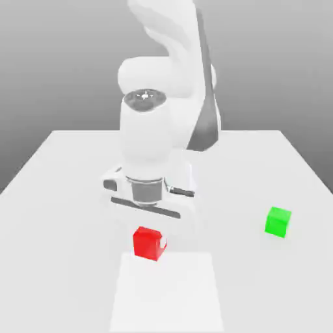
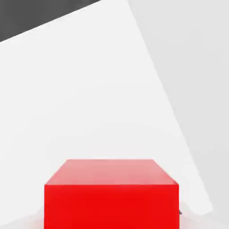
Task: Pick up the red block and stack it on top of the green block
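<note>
White bench (image 1: 58, 195), pale grey backdrop. Going left to right in the exterior view: red block (image 1: 149, 243) sits low and left of centre, at the near edge of the arm's hand, partly over a lighter rectangular patch (image 1: 168, 293) on the bench surface. White Panda arm (image 1: 162, 130) comes down from the top middle, wrist and hand directly above and just behind the red block. Tool (image 1: 156, 242) is down at block level; a pale bit shows against the block's right face, can't tell whether the tool is open, closed or clamped on the cube. Green block (image 1: 278, 222) is well apart on the exterior view's right, resting on the bench, untouched. Hand view: red block (image 2: 112, 194) close up, top and one side face visible, pale surface beyond it.
</note>
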You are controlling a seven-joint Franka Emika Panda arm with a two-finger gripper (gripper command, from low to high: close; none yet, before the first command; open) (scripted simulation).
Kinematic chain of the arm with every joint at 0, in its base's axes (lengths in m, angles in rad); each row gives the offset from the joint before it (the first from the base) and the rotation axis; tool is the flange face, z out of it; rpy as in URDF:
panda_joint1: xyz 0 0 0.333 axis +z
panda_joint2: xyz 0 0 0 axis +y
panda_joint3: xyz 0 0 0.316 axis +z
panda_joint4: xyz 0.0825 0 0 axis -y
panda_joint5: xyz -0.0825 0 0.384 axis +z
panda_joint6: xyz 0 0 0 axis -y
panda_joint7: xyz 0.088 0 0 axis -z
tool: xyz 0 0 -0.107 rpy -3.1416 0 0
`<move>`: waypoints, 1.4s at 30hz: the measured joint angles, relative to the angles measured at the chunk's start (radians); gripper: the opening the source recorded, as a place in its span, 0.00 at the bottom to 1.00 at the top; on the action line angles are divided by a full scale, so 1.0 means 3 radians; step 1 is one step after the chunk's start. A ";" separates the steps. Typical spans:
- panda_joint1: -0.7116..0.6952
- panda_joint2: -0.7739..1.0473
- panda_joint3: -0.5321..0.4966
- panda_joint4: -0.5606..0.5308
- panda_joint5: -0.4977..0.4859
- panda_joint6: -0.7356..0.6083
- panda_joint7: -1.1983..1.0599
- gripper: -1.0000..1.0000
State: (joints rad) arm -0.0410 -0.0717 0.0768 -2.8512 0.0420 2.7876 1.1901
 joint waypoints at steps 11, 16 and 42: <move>0.0782 -0.0425 0.0928 -0.0047 0.0551 -0.0299 0.1763 0.00; 0.1132 -0.0558 0.1386 -0.0078 0.0777 -0.0393 0.2590 0.00; 0.0861 0.0321 0.2065 -0.0112 -0.0591 0.0332 0.4554 0.00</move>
State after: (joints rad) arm 0.2172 0.0247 0.6963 -2.8849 -0.1352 2.8871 2.5562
